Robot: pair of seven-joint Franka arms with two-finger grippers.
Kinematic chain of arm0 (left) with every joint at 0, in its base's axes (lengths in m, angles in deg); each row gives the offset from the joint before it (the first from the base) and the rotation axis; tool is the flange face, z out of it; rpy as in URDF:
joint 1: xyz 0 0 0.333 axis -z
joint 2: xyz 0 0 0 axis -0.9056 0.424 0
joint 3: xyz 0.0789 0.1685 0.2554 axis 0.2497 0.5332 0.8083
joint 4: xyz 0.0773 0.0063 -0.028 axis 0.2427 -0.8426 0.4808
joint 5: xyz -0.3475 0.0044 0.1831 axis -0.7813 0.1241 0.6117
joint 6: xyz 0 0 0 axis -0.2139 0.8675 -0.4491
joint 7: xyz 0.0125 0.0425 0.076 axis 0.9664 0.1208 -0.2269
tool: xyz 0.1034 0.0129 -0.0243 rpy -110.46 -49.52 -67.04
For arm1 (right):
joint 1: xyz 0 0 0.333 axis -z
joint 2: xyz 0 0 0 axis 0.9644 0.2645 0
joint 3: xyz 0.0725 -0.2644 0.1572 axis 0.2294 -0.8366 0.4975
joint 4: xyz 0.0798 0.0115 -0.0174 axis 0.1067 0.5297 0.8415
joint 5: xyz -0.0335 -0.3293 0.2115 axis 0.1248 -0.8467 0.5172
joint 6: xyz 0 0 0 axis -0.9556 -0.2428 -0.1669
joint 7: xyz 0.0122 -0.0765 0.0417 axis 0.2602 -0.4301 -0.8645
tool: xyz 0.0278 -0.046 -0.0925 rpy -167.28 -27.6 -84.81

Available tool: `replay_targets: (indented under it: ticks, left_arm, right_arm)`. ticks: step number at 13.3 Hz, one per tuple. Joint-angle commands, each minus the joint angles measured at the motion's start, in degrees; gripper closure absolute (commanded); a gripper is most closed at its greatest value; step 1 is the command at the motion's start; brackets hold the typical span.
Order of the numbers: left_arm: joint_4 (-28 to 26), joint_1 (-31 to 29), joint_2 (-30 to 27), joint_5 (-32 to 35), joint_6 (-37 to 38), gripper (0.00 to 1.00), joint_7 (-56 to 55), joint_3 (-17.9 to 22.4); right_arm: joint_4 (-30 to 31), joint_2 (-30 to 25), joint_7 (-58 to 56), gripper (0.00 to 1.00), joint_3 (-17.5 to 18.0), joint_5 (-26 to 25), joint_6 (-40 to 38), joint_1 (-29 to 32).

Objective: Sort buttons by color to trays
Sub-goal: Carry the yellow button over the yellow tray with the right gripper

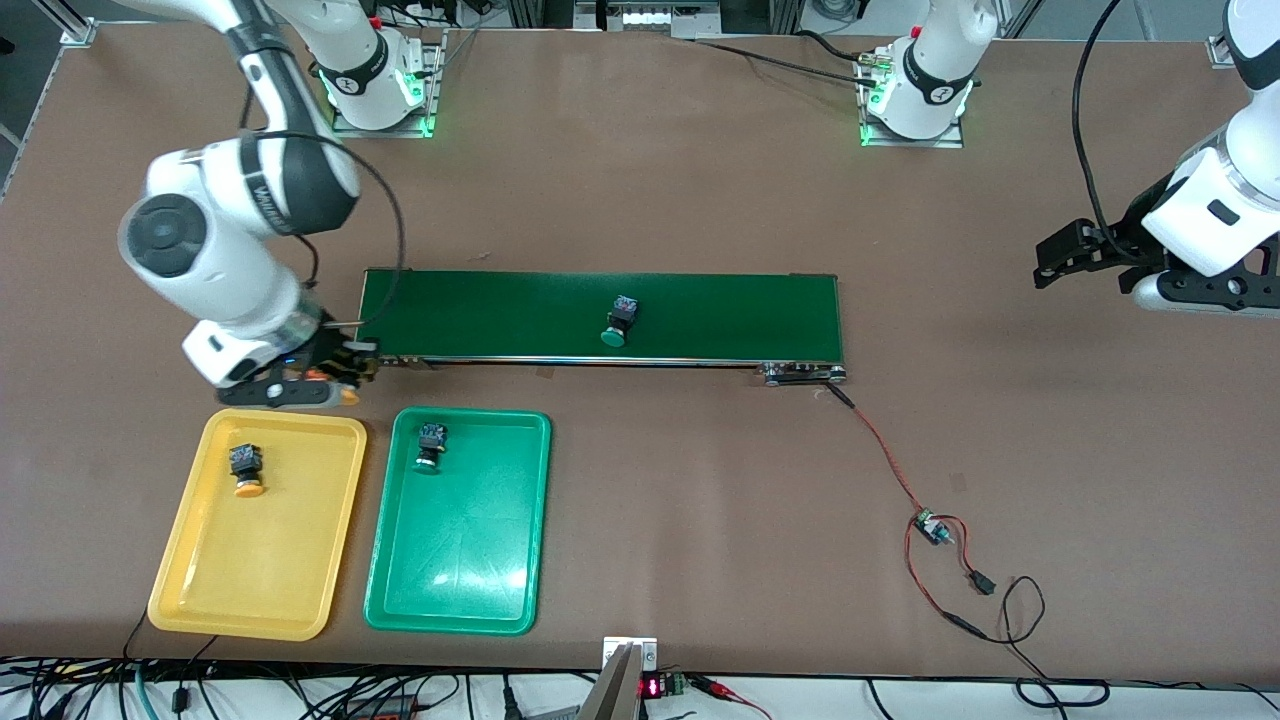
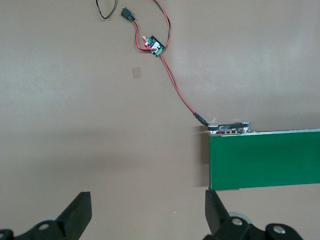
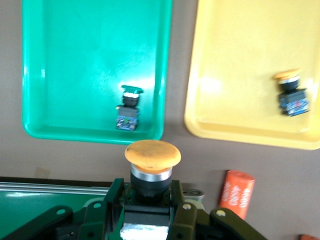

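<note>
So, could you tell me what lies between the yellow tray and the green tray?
Only a bare strip of table separates the yellow tray and green tray, clearest in the front view.

Bright, even overhead light fills all three views, casting only soft, faint shadows on the brown desk [image 1: 700, 500]. White glare pools on the green tray [image 1: 470, 575], low in the front view. In the right wrist view, the yellow-capped button [image 3: 152, 155] and dark foreground are slightly blurred.
</note>
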Motion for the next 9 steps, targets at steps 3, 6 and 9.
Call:
replay_targets:
  ticks: [3,6,9]
  left_arm:
    - [0.58,-0.01,-0.38,-0.83,0.89,0.00,-0.35,-0.05]
    - [0.58,-0.01,-0.46,-0.83,0.80,0.00,-0.35,-0.05]
    - [0.58,-0.01,-0.38,-0.83,0.80,0.00,-0.35,-0.05]
  right_arm:
    - [-5.92,3.45,-8.84,0.83,0.78,0.73,-3.66,3.93]
    - [-7.50,7.75,-12.36,0.82,0.52,-0.06,-1.21,6.30]
    - [-7.50,10.04,-13.07,0.82,0.51,-5.50,0.91,7.10]
